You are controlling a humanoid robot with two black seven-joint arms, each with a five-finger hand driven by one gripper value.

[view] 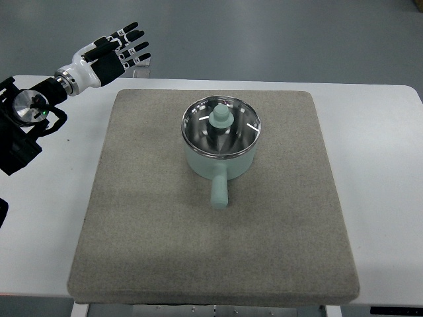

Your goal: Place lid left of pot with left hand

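Left hand (117,51) of mine hovering far-left, fingers spread, holding nothing, one mint pot (220,146) with one lid (221,125) on, one grey mat (211,198), white desk (377,172), path between unobstructed.

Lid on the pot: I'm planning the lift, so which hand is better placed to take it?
Left. The left hand hovers open beyond the mat's far-left corner, nearest the lid; no right arm is visible.
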